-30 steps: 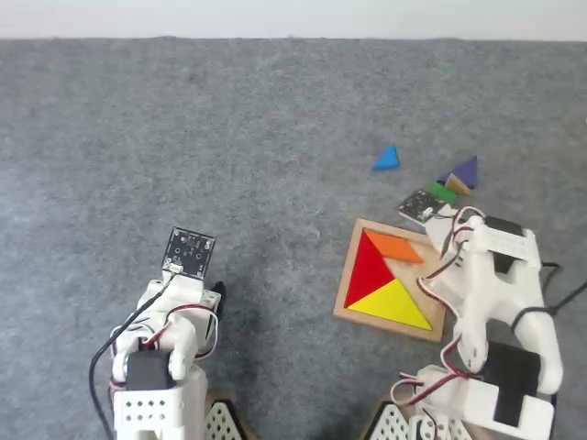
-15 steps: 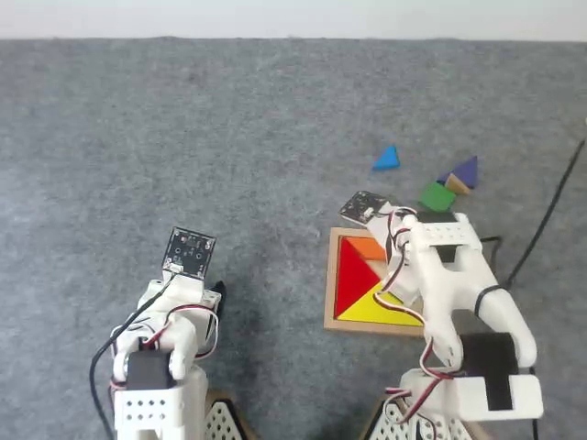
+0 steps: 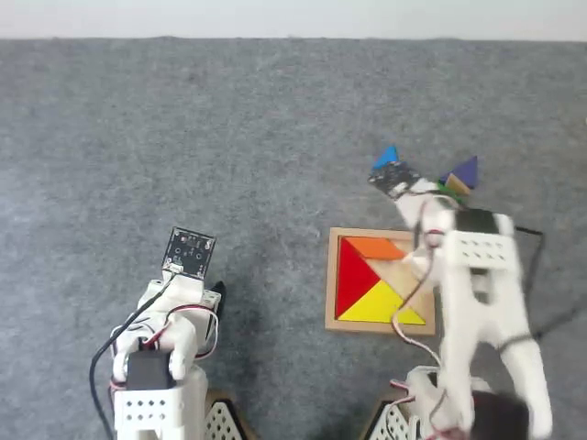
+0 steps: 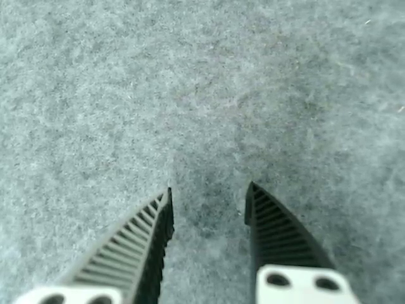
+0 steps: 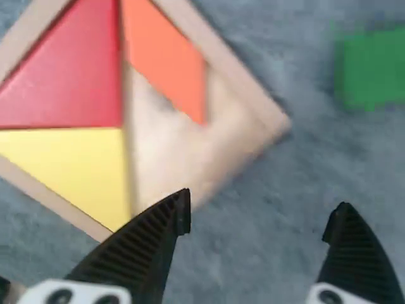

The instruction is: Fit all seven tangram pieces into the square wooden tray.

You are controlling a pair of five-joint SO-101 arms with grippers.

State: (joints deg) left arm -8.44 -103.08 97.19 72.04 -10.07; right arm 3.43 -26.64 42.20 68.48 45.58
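The tray [image 3: 331, 275], holding the red piece [image 3: 353, 275], orange piece [image 3: 376, 247] and yellow piece [image 3: 385, 307], is seen right of centre on the table [image 3: 183, 119]. The right fingers [image 5: 149, 240] are held wide and empty at its far right corner. The left fingers [image 4: 142, 247] are parted narrowly, empty.

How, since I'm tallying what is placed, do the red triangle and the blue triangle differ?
The red triangle lies inside the wooden tray, edge to edge with the yellow piece; the blue triangle lies loose on the grey cloth beyond the tray. The red triangle is plainly larger than the blue triangle. Both are triangular tangram pieces.
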